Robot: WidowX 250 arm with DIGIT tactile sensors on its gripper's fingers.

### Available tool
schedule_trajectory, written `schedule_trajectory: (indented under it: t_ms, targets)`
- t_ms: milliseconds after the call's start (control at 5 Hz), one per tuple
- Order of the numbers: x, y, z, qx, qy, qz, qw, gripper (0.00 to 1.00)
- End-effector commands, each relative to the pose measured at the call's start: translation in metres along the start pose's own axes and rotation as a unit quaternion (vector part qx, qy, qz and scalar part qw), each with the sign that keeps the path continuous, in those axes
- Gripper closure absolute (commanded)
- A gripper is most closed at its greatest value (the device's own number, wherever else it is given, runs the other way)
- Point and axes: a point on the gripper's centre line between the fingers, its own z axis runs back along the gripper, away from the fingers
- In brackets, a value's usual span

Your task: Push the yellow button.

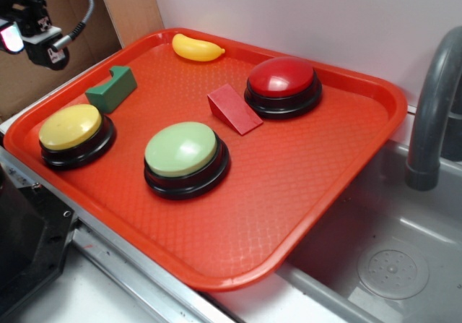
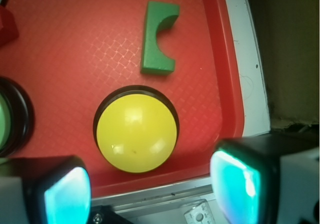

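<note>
The gripper (image 2: 150, 191) hangs high with its fingers spread and empty, the yellow button (image 2: 136, 132) sitting untouched on the red tray (image 2: 210, 58) below and just ahead of the fingertips, so the descent and press remain.

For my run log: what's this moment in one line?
pincer: open, above tray edge | yellow button: untouched | push: not yet done
</note>
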Motion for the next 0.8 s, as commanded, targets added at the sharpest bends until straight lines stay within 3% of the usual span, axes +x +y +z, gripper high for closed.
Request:
schedule_trajectory:
  t_ms: [0,400,600]
  targets:
    - [0.004,0.007,0.023,0.020,-0.030,0.002,0.999,0.00]
    - [0.010,-0.002,0.033,0.036,-0.034,-0.015,0.999,0.00]
    - [0.008,-0.007,0.032,0.018,-0.024,-0.021,0.999,0.00]
